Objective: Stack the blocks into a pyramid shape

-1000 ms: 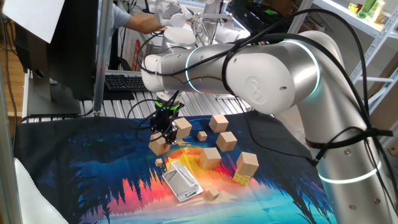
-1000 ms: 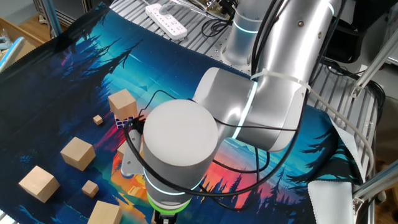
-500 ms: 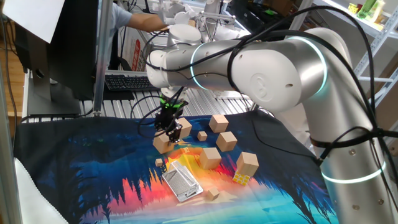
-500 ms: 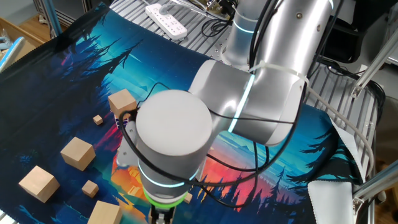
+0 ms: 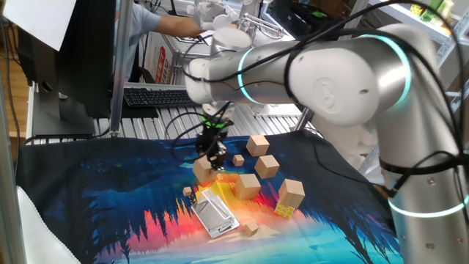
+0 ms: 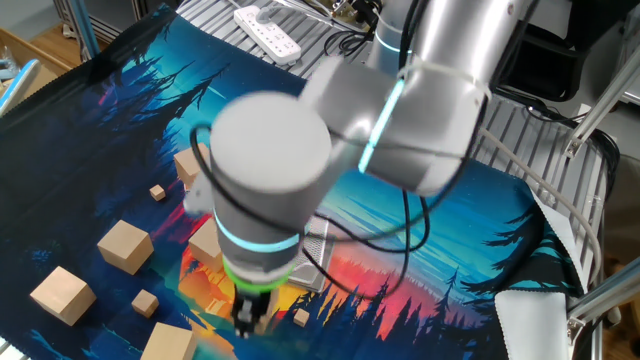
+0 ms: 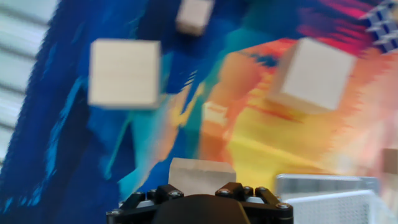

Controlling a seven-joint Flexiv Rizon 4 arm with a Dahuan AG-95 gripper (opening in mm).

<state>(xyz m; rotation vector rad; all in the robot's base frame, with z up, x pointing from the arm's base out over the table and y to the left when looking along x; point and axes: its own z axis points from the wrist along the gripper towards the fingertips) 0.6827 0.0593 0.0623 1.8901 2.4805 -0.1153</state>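
The gripper is clenched on a wooden block, held above the printed mat (the hand view is blurred, so contact looks likely rather than certain). Other blocks lie nearby beside a metal grater.

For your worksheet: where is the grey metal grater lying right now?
In one fixed view, the flat grey metal grater lies on the colourful mat, front of centre, just below the gripper.
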